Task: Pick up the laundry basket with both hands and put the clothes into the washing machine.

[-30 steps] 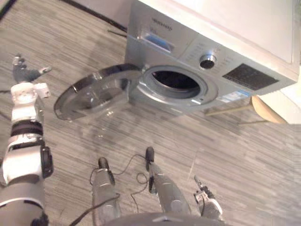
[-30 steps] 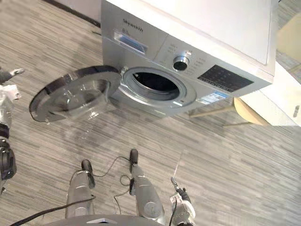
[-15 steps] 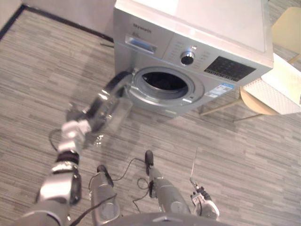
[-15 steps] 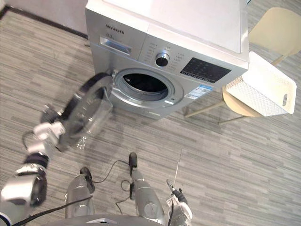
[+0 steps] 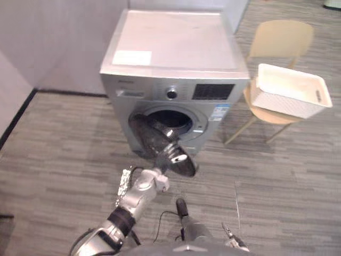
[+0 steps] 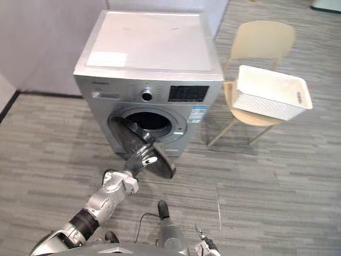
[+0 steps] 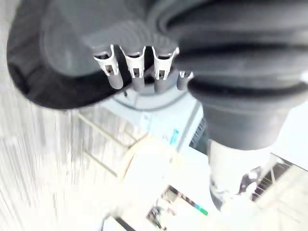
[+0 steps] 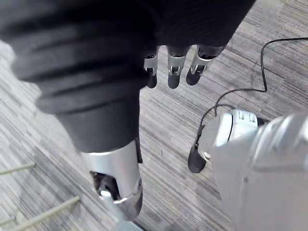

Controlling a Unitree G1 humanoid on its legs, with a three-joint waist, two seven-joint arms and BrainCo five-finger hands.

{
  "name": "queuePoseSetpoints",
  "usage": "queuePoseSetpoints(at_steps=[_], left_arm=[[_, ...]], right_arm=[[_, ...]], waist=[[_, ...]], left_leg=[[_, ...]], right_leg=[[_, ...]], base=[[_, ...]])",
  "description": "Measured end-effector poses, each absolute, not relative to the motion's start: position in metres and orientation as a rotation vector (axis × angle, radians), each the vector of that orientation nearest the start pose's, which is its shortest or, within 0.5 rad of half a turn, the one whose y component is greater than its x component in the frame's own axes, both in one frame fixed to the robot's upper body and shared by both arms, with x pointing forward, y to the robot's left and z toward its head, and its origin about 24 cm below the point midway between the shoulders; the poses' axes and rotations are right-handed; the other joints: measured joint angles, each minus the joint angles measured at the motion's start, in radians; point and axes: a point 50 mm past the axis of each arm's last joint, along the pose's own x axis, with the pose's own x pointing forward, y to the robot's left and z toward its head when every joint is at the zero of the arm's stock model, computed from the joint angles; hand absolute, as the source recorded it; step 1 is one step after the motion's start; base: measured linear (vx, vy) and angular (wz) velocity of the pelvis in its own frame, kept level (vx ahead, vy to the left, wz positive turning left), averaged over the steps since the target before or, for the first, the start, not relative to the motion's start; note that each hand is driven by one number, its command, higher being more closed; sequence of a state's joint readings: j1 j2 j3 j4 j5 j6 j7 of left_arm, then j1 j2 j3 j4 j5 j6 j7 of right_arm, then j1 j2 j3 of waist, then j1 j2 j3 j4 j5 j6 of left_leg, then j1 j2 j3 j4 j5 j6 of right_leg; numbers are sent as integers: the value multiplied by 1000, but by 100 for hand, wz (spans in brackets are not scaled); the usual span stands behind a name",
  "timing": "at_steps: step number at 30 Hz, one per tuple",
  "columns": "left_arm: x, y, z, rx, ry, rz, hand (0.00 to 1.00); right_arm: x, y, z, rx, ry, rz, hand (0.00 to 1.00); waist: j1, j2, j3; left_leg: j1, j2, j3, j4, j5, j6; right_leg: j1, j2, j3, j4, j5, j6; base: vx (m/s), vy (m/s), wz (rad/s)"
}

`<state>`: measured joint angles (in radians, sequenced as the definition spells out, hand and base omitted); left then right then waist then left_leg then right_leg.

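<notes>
Grey floor of long striped planks lies under the whole scene. On it, in the far middle, a silver front-loading washing machine with a flat white top stands against the wall. Its dark round drum opening faces the near side.

To the right of the machine, just beside it, there is a beige chair with thin legs and a rounded back. A white rectangular laundry basket with perforated plastic walls sits on the seat of this chair, well apart from both hands. What is inside the basket I cannot tell.

The round door of the machine, with a dark glass and a black rim, stands partly open. It is hinged on the left of the opening and swings out toward the near side.

The left hand is at the near edge of this door, on an arm that comes from the near left. In the left wrist view its fingers look relaxed and loose, with the dark door right past their tips. Whether they touch the door I cannot tell.

The right hand hangs low on the near right, above the floor. Its fingers are relaxed and nothing is in them.
</notes>
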<state>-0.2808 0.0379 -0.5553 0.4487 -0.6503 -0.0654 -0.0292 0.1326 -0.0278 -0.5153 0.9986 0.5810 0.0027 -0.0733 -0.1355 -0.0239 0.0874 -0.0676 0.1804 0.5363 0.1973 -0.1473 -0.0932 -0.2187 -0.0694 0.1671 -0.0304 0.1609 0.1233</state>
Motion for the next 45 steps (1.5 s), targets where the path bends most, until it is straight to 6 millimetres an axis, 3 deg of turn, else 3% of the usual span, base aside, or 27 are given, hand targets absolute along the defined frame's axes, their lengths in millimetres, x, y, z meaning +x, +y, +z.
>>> queuePoseSetpoints(at_steps=[3, 8, 10, 15, 16, 19, 22, 23, 27, 29, 30, 34, 36, 37, 38, 39, 40, 41, 42, 43, 45], left_arm=[[274, 22, 26, -478, 193, -530, 0], [275, 31, 24, -466, 183, -507, 0], [273, 41, 11, -440, 223, -469, 0], [253, 89, -49, -332, 437, -272, 0], [240, 107, -70, -289, 527, -206, 0], [208, 143, -106, -230, 702, -56, 0], [176, 172, -132, -201, 853, 89, 0], [155, 186, -143, -184, 939, 156, 0], [79, 223, -165, -293, 1141, 470, 0], [55, 232, -167, -398, 1166, 625, 0], [43, 235, -168, -455, 1167, 711, 0], [29, 236, -169, -590, 1136, 890, 0], [32, 232, -169, -666, 1087, 938, 0], [37, 229, -169, -705, 1052, 951, 0], [38, 226, -169, -724, 1045, 961, 0], [37, 224, -170, -746, 1038, 975, 0], [37, 213, -171, -803, 1022, 997, 0], [36, 210, -172, -811, 1027, 999, 0], [29, 199, -174, -833, 1055, 1001, 0], [23, 189, -176, -858, 1076, 1010, 0], [14, 184, -177, -897, 1075, 1059, 0]], right_arm=[[36, -234, -163, 682, 988, -962, 0], [17, -234, -167, 684, 1046, -1017, 0], [14, -233, -167, 695, 1052, -1033, 0], [21, -233, -167, 701, 1037, -1016, 0], [21, -233, -167, 701, 1040, -1015, 0], [24, -229, -168, 697, 1050, -994, 0], [24, -225, -169, 696, 1067, -981, 0], [22, -223, -170, 696, 1083, -978, 0], [22, -221, -171, 719, 1090, -991, 0], [19, -221, -172, 739, 1103, -1011, 0], [17, -220, -173, 741, 1116, -1018, 0], [18, -218, -174, 744, 1135, -1019, 0], [28, -219, -174, 770, 1105, -1027, 0], [32, -223, -173, 788, 1079, -1049, 0], [32, -226, -172, 784, 1073, -1053, 0], [32, -228, -171, 777, 1069, -1055, 0], [43, -233, -168, 751, 1035, -1028, 0], [45, -235, -168, 744, 1028, -1022, 0], [53, -242, -165, 734, 996, -1020, 0], [68, -247, -160, 721, 953, -1007, 0], [93, -242, -157, 724, 920, -958, 0]], waist=[[-19, 4, -12], [-33, 22, -23], [-33, 23, -26], [-28, 23, -28], [-24, 23, -28], [-4, 15, -37], [4, 12, -38], [5, 13, -38], [28, 7, -46], [31, 2, -50], [33, 0, -50], [56, 2, -37], [55, 3, -4], [55, -12, 26], [57, 2, 43], [63, -4, 50], [102, 7, 56], [107, 8, 56], [118, 29, 60], [131, 57, 65], [152, 75, 62]], left_leg=[[30, -9, 12, -36, 7, -10], [49, -28, -16, -83, 27, -7], [65, -32, -35, -98, 30, -6], [82, -59, -73, -116, 34, -1], [85, -62, -84, -116, 34, 0], [88, -67, -96, -123, 37, 3], [108, -70, -110, -138, 49, 6], [123, -70, -122, -151, 54, 4], [149, -70, -150, -184, 67, 1], [147, -71, -188, -189, 79, 3], [146, -70, -219, -193, 87, 3], [93, -61, -322, -111, 72, 7], [4, -53, -365, 83, 38, 20], [-54, -48, -340, 226, 41, 20], [-67, -39, -322, 264, 41, 20], [-84, -28, -291, 292, 41, 20], [-146, 4, -210, 362, 37, 10], [-152, 5, -203, 359, 33, 7], [-155, -5, -204, 273, 19, 10], [-138, -17, -201, 173, 33, 69], [-145, -33, -177, 116, 32, 71]], right_leg=[[12, -4, 9, -10, 10, 16], [30, -18, -34, -15, 11, 23], [62, -24, -59, -27, 9, 23], [101, -45, -107, -39, 3, 18], [113, -49, -123, -40, 0, 14], [119, -51, -135, -40, -5, 6], [138, -53, -157, -39, -14, -9], [158, -51, -169, -39, -19, -15], [190, -49, -211, -37, -37, -31], [204, -53, -252, -29, -55, -36], [220, -56, -287, -19, -65, -33], [239, -67, -378, 62, -139, -41], [256, -84, -422, 147, -226, -47], [284, -107, -475, 197, -253, -30], [299, -117, -495, 208, -270, -32], [308, -119, -512, 219, -294, -39], [310, -119, -514, 221, -341, -75], [307, -120, -514, 219, -342, -77], [294, -115, -513, 207, -342, -76], [286, -102, -504, 176, -331, -62], [271, -95, -481, 196, -337, -58]], base=[[28, 1, -14], [42, -2, 17], [55, 21, 37], [6, 22, 26], [-24, 10, 25], [-41, -11, 14], [-33, -33, 19], [-41, -45, 21], [-54, -51, 19], [-13, -48, 60], [6, -45, 79], [-11, -30, 92], [-74, -35, 132], [-104, -37, 143], [-111, -3, 131], [-132, 28, 91], [-121, 50, 63], [-117, 68, 41], [-86, 137, -4], [-77, 166, -12], [-21, 124, -18]])
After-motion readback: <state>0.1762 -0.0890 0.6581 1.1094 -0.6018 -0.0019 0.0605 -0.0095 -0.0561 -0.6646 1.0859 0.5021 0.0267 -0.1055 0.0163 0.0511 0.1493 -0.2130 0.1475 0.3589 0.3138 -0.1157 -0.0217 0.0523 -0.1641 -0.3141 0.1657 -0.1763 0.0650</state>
